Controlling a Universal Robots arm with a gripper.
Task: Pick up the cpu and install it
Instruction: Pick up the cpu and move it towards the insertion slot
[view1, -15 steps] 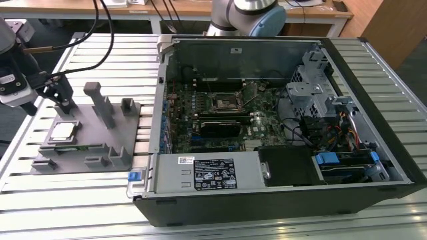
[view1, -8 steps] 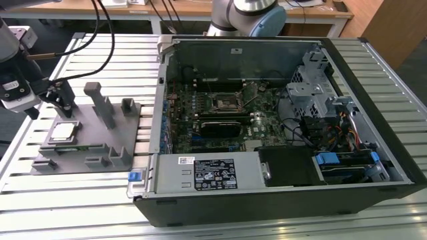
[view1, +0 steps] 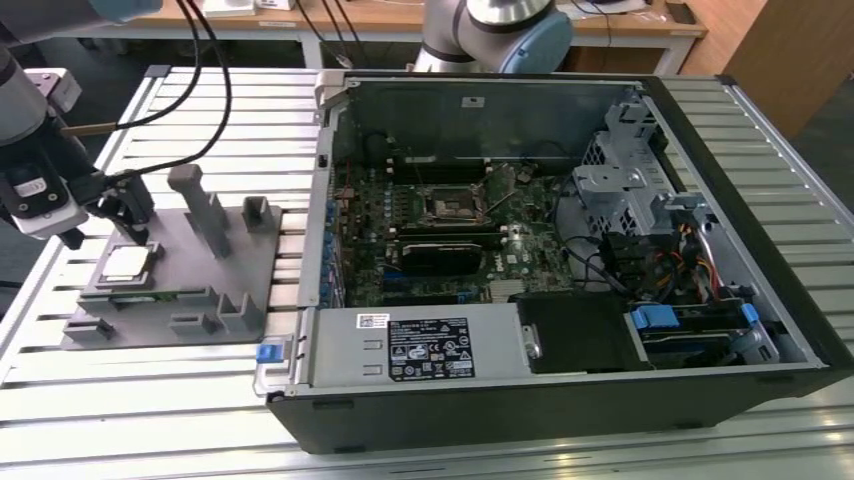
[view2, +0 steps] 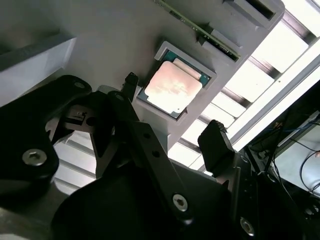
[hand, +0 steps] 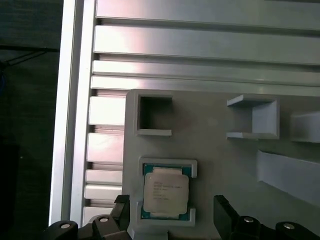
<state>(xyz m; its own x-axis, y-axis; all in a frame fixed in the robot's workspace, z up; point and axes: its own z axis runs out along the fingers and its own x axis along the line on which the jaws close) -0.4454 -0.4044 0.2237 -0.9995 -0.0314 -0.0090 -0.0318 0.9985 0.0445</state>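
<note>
The cpu (view1: 127, 263) lies flat in a shallow square pocket of the grey tray (view1: 187, 255), at the lower left of the exterior view, its silvery top facing up and a pale rim showing round it. The gripper (view1: 102, 228) hangs just above it at the exterior view's left edge, with the fingers (view1: 135, 214) spread wide and holding nothing. In both wrist views the cpu (view2: 173, 85) (hand: 166, 196) sits between the two black fingers (view2: 215, 142) (hand: 223, 206), one on each side of the pocket. The gap between them is wider than the chip, and neither finger touches it. The tips do not touch the tray (hand: 220, 165) itself. Upright posts (view1: 203, 203) rise from the tray just beside the pocket, toward the frame's centre. The tray rests on a slatted aluminium table (view1: 160, 400). To its right, filling the centre and right of the exterior view, the open case (view1: 561, 410) lies on its side with the motherboard (view1: 400, 260) exposed. The socket (view1: 454, 205) sits near the middle of that board, well apart from the cpu. Black cables (view1: 200, 60) run down from the upper left of the frame toward the gripper, and a second arm's base (view1: 497, 30) stands at the top centre behind the case.
</note>
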